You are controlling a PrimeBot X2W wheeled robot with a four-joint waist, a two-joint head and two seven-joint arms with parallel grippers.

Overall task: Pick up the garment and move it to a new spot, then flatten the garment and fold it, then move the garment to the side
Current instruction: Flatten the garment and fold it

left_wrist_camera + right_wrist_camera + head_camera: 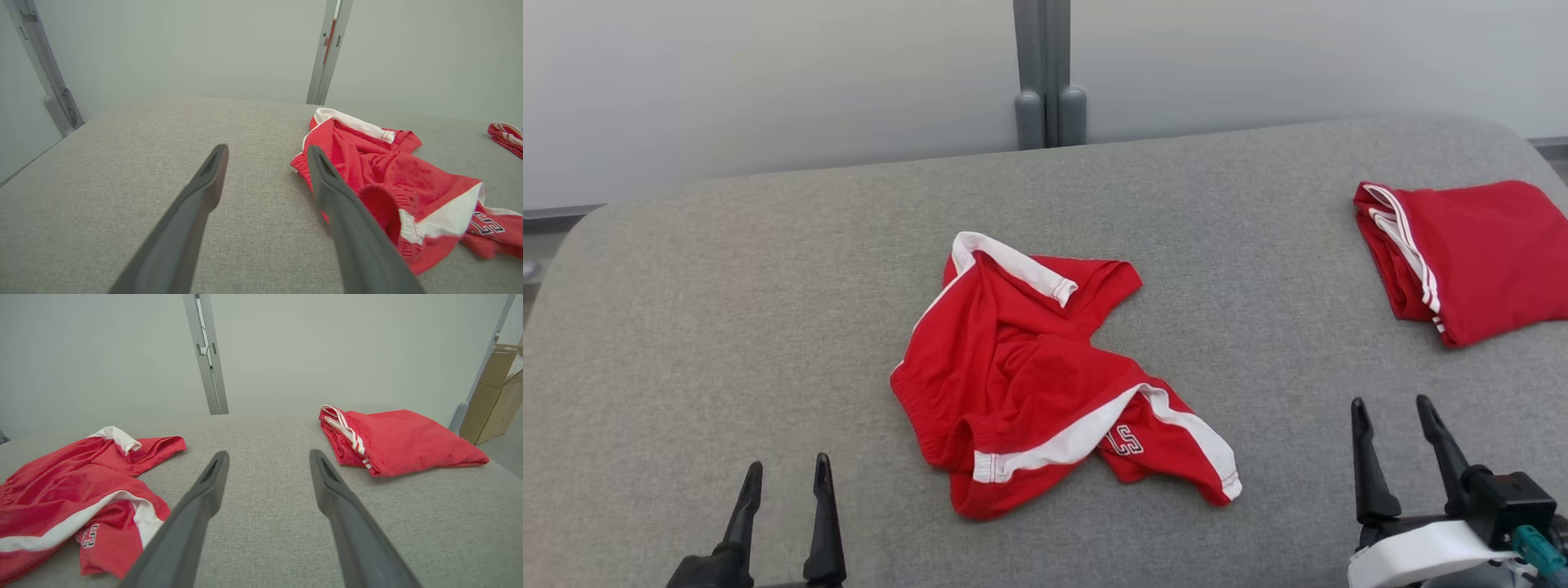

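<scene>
Head view has both the left gripper and right gripper spread wide and holding nothing, so looks like step one, grabbing the crumpled red garment next.

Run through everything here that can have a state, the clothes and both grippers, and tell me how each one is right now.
red garment with white bands: crumpled, unfolded, lying mid-surface, not held.
red garment with thin white stripes: folded, lying at the far right, untouched.
left gripper: open, empty, apart from both garments.
right gripper: open, empty, apart from both garments.
</scene>
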